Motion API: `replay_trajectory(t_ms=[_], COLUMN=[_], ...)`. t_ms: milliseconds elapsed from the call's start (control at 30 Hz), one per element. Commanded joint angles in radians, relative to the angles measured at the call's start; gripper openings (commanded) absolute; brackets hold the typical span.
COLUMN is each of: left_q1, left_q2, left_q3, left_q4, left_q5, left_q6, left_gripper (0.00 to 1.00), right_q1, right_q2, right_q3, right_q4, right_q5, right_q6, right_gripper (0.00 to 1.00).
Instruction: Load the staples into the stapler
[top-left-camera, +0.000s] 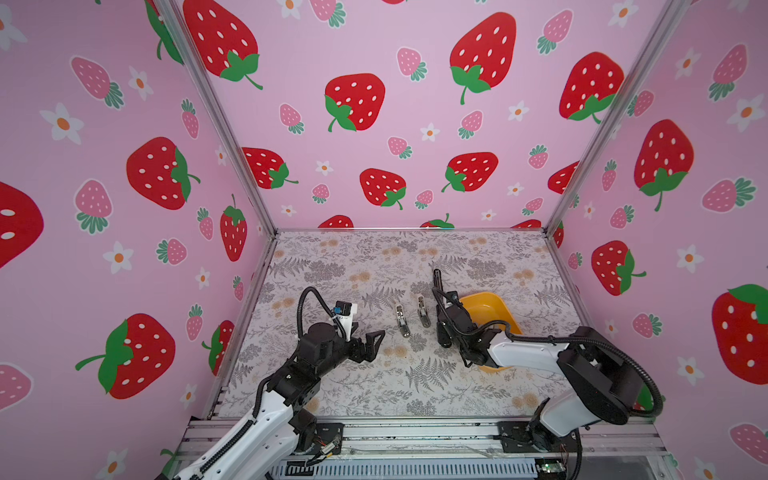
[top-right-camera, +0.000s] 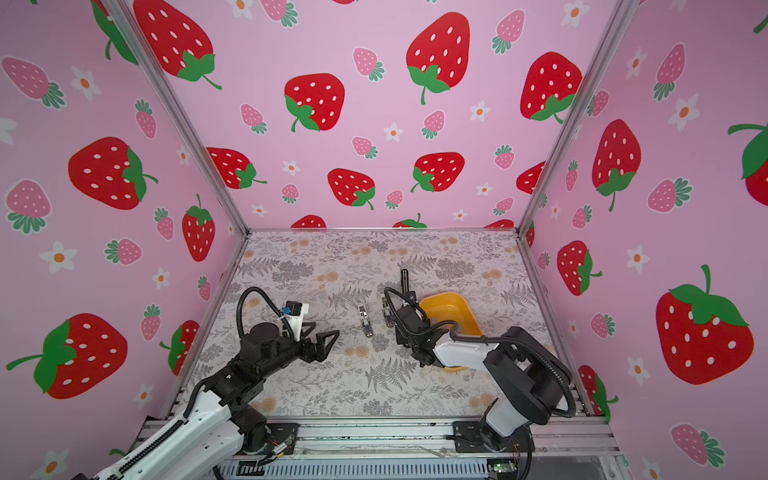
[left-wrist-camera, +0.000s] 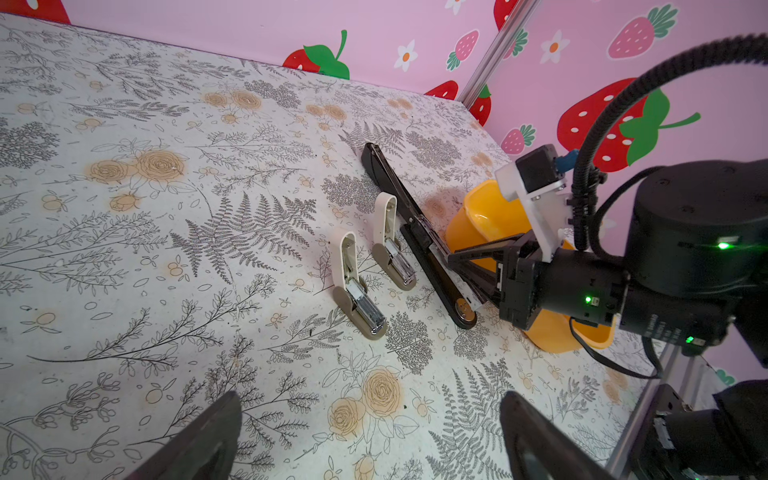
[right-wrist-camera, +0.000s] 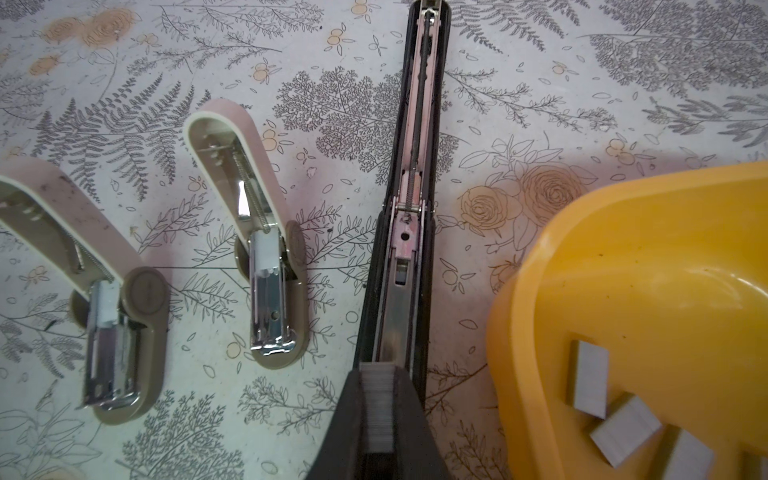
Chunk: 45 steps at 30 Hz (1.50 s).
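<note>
Nearest the base, we see the left pincer (left-wrist-camera: 370, 405) hanging over the worktop (left-wrist-camera: 124, 257), spread wide apart. Next, the right pincer (right-wrist-camera: 379, 384) is clamped on a staple strip (right-wrist-camera: 379, 415) at the near end of the opened black stapler (right-wrist-camera: 409, 291) — more strips (right-wrist-camera: 590, 378) lie in the yellow tub (right-wrist-camera: 540, 257) just beside it.

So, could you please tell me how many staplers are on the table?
3, all open: a small whitish stapler mid-table, a second whitish stapler right of it, and a long black stapler beside the yellow bin. None seems hidden.
</note>
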Motion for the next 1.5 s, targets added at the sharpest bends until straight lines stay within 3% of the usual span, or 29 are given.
replay_trajectory(t_ms=[0, 500, 1467], left_q1=[-0.006, -0.014, -0.025], left_q2=[0.0, 0.007, 0.013], left_q3=[0.048, 0.051, 0.054], left_q4=[0.003, 0.001, -0.001], left_q5=[-0.012, -0.016, -0.028], left_q6=[0.011, 0.014, 0.017], left_gripper=[0.98, 0.98, 0.98], right_q1=[-0.004, -0.007, -0.018], right_q2=[0.013, -0.087, -0.003], right_q3=[0.019, 0.0, 0.005], right_q4=[0.0, -0.018, 0.003], right_q5=[0.008, 0.017, 0.003], right_q6=[0.003, -0.012, -0.005], right_gripper=[0.02, 0.02, 0.02])
